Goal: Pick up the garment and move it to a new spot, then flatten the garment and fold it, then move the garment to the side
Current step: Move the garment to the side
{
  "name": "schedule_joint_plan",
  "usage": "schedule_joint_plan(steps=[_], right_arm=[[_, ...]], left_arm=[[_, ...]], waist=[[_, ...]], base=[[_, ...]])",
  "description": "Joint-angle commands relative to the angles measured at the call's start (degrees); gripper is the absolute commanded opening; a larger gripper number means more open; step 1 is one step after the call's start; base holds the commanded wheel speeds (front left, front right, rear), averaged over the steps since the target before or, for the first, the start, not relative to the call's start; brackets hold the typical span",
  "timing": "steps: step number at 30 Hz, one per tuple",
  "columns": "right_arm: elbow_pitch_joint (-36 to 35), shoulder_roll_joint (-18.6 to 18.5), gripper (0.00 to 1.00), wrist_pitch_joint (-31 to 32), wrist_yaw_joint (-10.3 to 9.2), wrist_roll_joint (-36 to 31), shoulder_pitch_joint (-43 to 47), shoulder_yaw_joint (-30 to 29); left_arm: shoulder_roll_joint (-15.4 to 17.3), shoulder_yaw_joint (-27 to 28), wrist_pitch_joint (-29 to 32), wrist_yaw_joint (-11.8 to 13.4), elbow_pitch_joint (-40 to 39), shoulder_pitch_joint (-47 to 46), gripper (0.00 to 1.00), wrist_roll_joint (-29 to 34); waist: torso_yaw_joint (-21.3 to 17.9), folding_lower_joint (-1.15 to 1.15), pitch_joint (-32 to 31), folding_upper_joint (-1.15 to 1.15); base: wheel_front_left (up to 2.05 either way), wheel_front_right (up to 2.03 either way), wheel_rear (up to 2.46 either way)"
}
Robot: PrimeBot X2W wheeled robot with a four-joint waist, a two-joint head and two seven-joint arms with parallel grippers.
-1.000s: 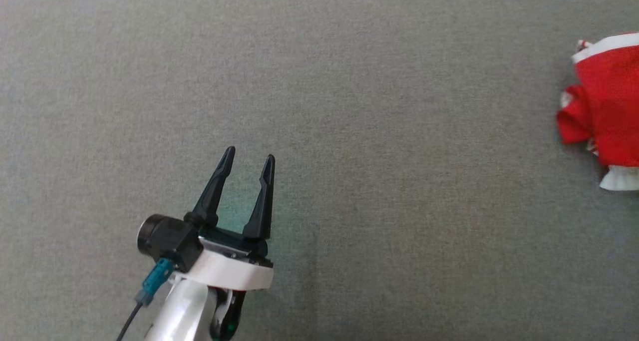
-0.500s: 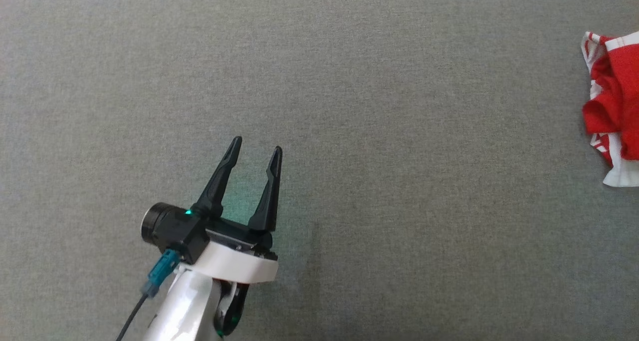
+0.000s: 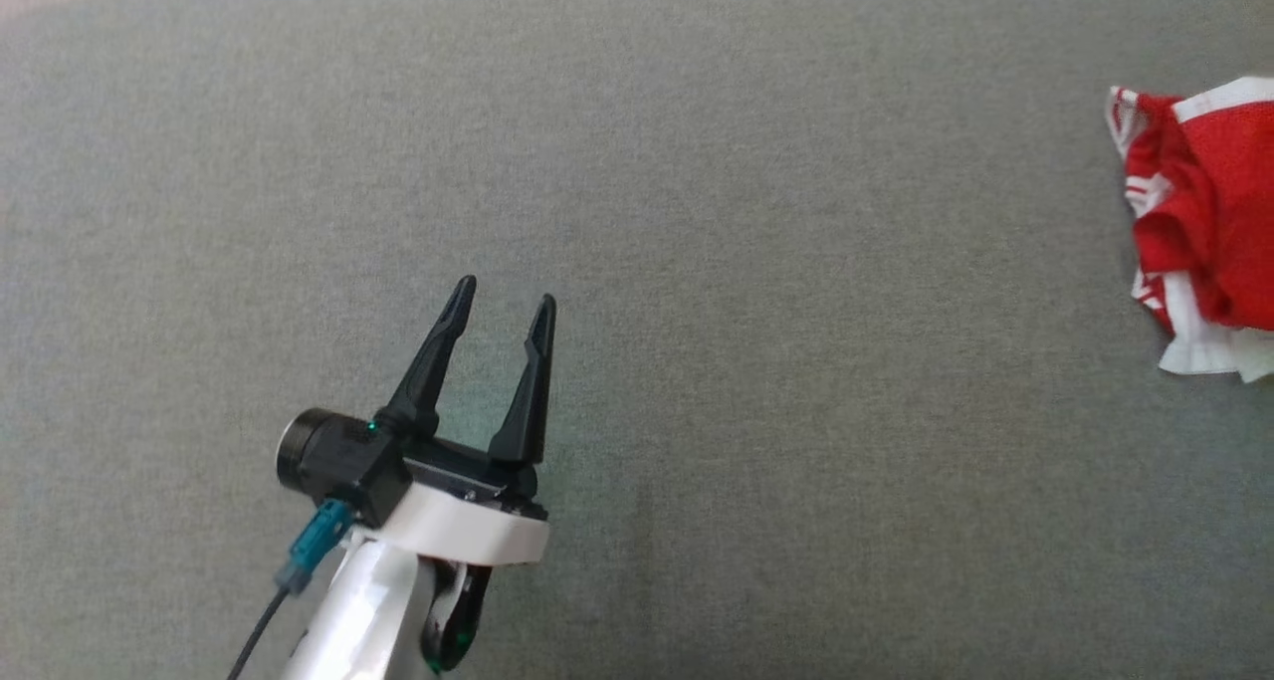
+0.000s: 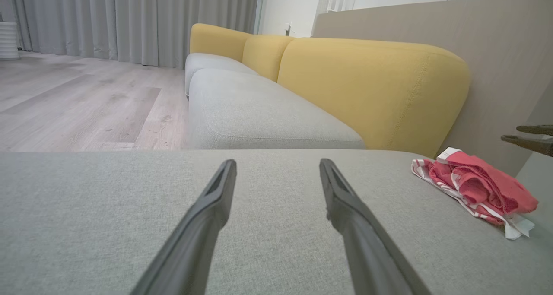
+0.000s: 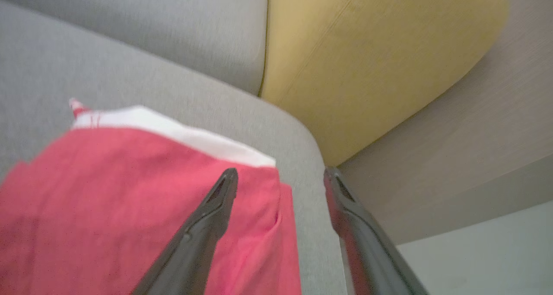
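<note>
My left gripper (image 3: 504,292) hovers low over the bare grey seat cushion (image 3: 756,192), its two dark fingers spread and holding nothing. The red garment (image 3: 1204,212), trimmed in white with a striped edge, lies far off to my right on the same cushion. It sits close to the cushion's right end, near the yellow backrest (image 4: 371,87). It is a bunched heap with folds riding over each other, so I judge that flattening and folding are not yet done. My right gripper (image 5: 281,170) is much the nearer hand and hangs right over the cloth. Its fingers stand apart with nothing between them; in the right wrist view one lies across the red fabric and the other across the cushion's rounded corner. From my left hand the heap lies to the right and slightly farther back, well apart from it across open cushion. The heap seems to run longer front to back than side to side, but the head view cuts off its right side, so I can't be sure. Any next grasp belongs to both my hands, the right one probably at the white band (image 5: 181,133) on the garment's far side.
</note>
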Motion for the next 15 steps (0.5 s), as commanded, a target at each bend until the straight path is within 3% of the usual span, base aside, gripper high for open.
schedule_joint_plan(steps=[1, 7, 15], right_arm=[[-1.32, 0.0, 1.0, -1.67, 0.39, -0.01, -0.49, -0.54], [-6.28, 6.91, 1.0, -5.17, 0.39, 1.55, 0.06, -4.11], [-24.22, 18.11, 1.0, -6.46, 0.39, 3.44, 10.0, -9.7]], left_arm=[[0.19, 2.4, -0.29, 0.09, -1.8, -0.35, 1.0, -0.11], [0.19, 4.04, -0.29, 0.09, -2.82, 1.66, 1.0, -1.16], [0.19, 7.27, -0.29, 0.32, -5.36, 4.8, 1.0, -2.09]], waist=[[-0.61, 0.0, -1.6, 0.0], [-1.56, 0.0, -5.81, 0.0], [-2.52, 0.0, -9.98, 0.0]], base=[[0.0, 0.0, 0.0], [0.0, 0.0, 0.0], [0.0, 0.0, 0.0]])
